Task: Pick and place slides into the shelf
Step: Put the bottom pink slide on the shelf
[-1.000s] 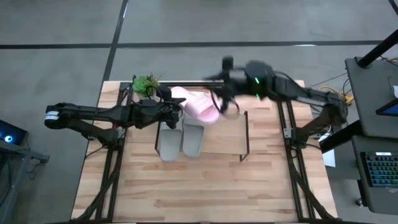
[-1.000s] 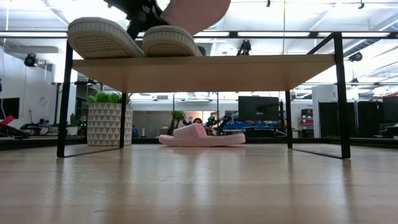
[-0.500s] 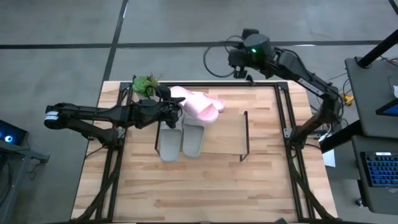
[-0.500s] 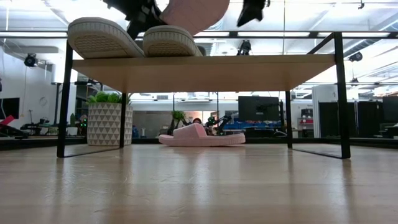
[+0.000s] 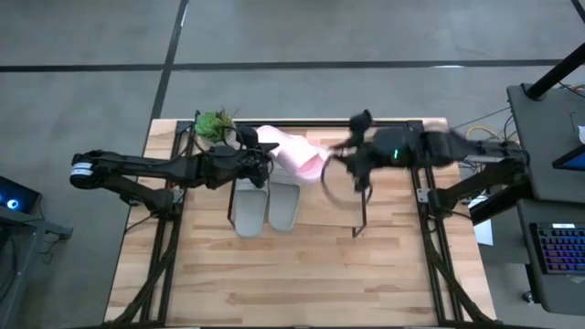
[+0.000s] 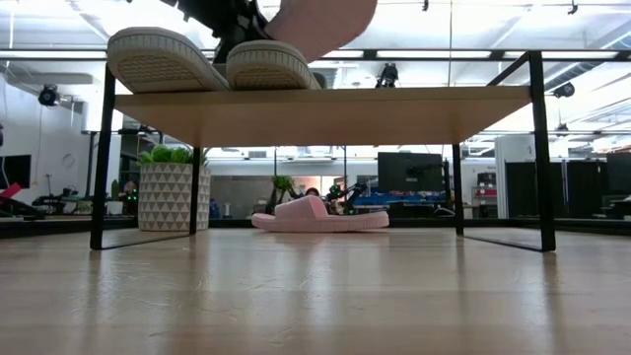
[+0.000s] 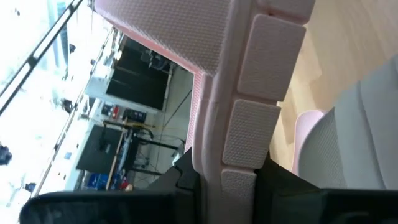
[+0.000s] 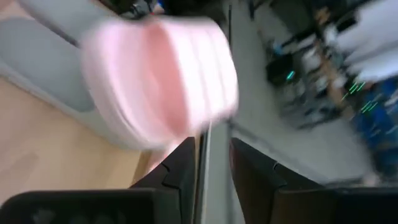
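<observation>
My left gripper [image 5: 265, 157] is shut on a pale pink slide [image 5: 291, 151] and holds it above the shelf [image 5: 362, 196], a black-rod rack with a wooden board. Two grey slides [image 5: 249, 208] [image 5: 283, 206] lie side by side on the board's left part; the low view shows their soles [image 6: 163, 59] [image 6: 271, 64] on the board. The second pink slide [image 6: 320, 214] lies sole down on the table behind the shelf. My right gripper [image 5: 345, 157] is open, just right of the held slide [image 8: 161, 81] and apart from it. My left gripper pinches the pink slide between its two fingers at the end nearest the arm [image 7: 239, 155], coming level from the table's left. The slide sticks out past the fingers toward the right, lifted clear above the grey slides [image 6: 315, 20].
A potted plant [image 5: 215, 123] stands at the table's far left corner, its patterned pot [image 6: 168, 197] behind the shelf's left leg. The shelf board's right half [image 5: 329, 206] is bare. Black frame rails [image 5: 420, 183] run along the table's sides.
My right arm has swung fast: from above the pink slide out to the table's far edge, then back down toward the shelf's right part next to the held slide. My left gripper has carried the pink slide a little toward the right.
</observation>
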Robot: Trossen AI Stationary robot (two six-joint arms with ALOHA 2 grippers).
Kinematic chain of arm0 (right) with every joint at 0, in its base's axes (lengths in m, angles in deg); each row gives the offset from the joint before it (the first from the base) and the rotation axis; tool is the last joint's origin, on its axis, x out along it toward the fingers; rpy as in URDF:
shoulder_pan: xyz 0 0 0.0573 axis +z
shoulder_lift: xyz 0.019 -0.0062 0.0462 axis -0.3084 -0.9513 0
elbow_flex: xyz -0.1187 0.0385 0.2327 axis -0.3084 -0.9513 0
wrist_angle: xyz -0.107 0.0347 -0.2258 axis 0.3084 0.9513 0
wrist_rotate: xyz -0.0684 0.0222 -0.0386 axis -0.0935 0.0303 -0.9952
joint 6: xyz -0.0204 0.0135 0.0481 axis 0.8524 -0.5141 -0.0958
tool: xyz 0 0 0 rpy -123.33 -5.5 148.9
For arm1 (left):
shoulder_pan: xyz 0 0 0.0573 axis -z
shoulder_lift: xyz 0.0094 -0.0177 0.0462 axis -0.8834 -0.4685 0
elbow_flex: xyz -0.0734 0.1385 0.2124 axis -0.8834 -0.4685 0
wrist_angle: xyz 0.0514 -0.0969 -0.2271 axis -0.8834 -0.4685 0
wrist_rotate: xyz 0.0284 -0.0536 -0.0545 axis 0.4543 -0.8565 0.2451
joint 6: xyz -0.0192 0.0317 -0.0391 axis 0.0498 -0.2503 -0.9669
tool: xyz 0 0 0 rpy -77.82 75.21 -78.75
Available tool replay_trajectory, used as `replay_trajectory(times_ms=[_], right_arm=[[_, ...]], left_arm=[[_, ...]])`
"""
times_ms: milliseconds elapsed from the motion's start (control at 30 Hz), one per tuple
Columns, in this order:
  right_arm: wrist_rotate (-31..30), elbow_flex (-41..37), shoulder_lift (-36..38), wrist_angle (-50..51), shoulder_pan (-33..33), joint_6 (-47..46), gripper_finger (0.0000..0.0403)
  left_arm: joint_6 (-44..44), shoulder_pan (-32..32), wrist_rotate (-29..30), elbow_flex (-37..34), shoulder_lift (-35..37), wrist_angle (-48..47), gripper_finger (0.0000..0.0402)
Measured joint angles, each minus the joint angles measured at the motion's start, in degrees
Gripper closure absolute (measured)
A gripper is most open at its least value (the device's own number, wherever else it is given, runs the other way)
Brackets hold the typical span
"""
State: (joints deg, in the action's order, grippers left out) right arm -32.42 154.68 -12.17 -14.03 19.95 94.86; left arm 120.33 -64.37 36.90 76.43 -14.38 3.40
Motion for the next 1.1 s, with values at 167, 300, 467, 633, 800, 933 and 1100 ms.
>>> replay_trajectory(times_ms=[167,300,467,633,800,933,1100], right_arm=[[-5.49,-4.74,-0.12,-8.0,6.31,4.53,0.0301],[-6.28,-4.68,-0.45,-9.02,7.25,4.48,0.0281],[-5.8,-4.09,-1.6,-9.73,6.59,5.57,0.026],[-5.82,-4.22,-4.47,-10.58,6.51,8.15,0.0252],[-5.84,-4.01,-5.31,-10.69,6.46,8.7,0.0254],[-6.07,-3.06,-5.43,-10.88,5.94,9.0,0.0253],[-6.22,-2.47,-5.47,-10.79,5.45,8.91,0.0257]], left_arm=[[1.97,0.0,-0.88,0.0,-2.09,2.53,0.0353],[3.43,-0.04,-0.87,0.01,-2.56,3.22,0.0353],[3.46,-0.04,-1.18,0.03,-2.76,3.4,0.0353],[5.01,-0.04,-2.4,0.07,-3.17,4.99,0.0353],[5.16,-0.02,-2.65,0.2,-3.19,5.45,0.0354],[5.21,0.0,-3.16,0.29,-3.19,6.02,0.0354],[5.16,0.02,-5.44,0.35,-3.26,6.71,0.0354]])
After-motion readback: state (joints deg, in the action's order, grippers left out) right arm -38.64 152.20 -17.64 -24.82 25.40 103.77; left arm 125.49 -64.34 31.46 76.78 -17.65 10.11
